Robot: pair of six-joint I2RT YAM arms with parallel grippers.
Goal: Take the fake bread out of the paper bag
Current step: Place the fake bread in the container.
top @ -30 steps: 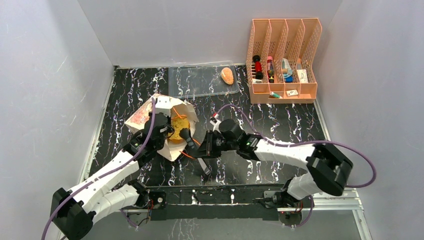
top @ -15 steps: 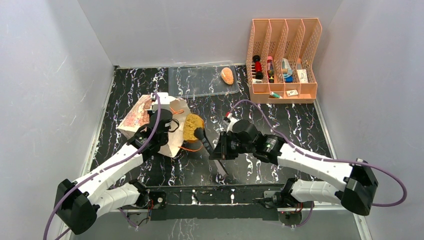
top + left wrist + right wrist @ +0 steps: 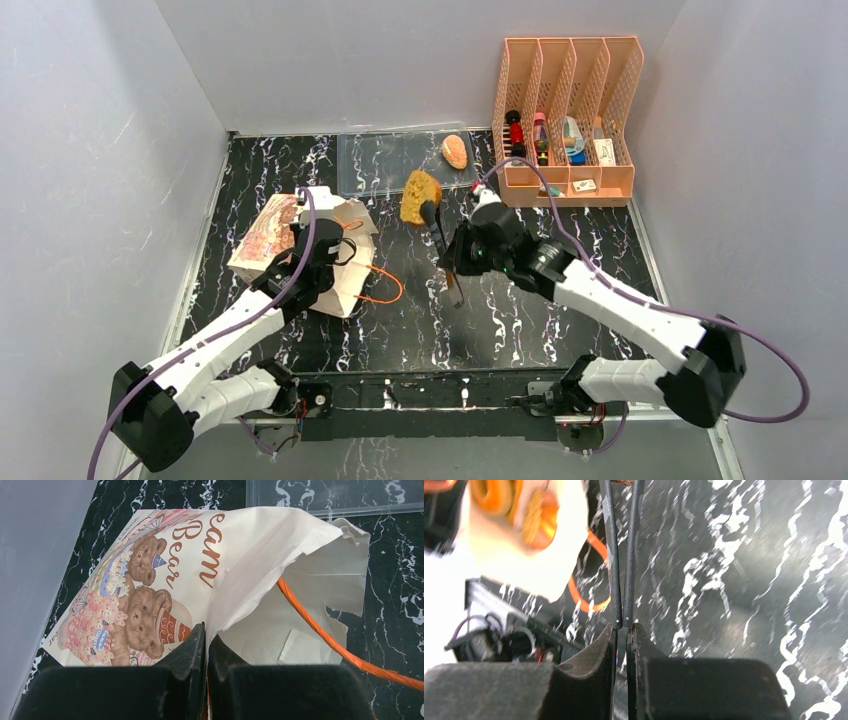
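The cream paper bag (image 3: 270,235) lies on its side, mouth facing right, bear print up (image 3: 140,610). My left gripper (image 3: 206,630) is shut on the upper edge of the bag's mouth (image 3: 335,268). My right gripper (image 3: 456,262) is shut on a pair of thin black tongs (image 3: 622,555). The tongs' tips pinch a golden-brown bread slice (image 3: 420,194), held in the air next to the clear tray. An oval bun (image 3: 455,150) lies on that tray. Two orange-brown doughnut pieces (image 3: 494,492) show blurred inside the bag in the right wrist view.
A clear plastic tray (image 3: 395,165) sits at the back of the black marbled table. A peach file rack (image 3: 565,125) with small items stands at the back right. The bag's orange cord handle (image 3: 380,290) loops onto the table. Grey walls close in both sides.
My right arm has lifted the tongs with the bread slice out of the bag's mouth and carried it back and right towards the tray. The left gripper keeps its hold on the bag.
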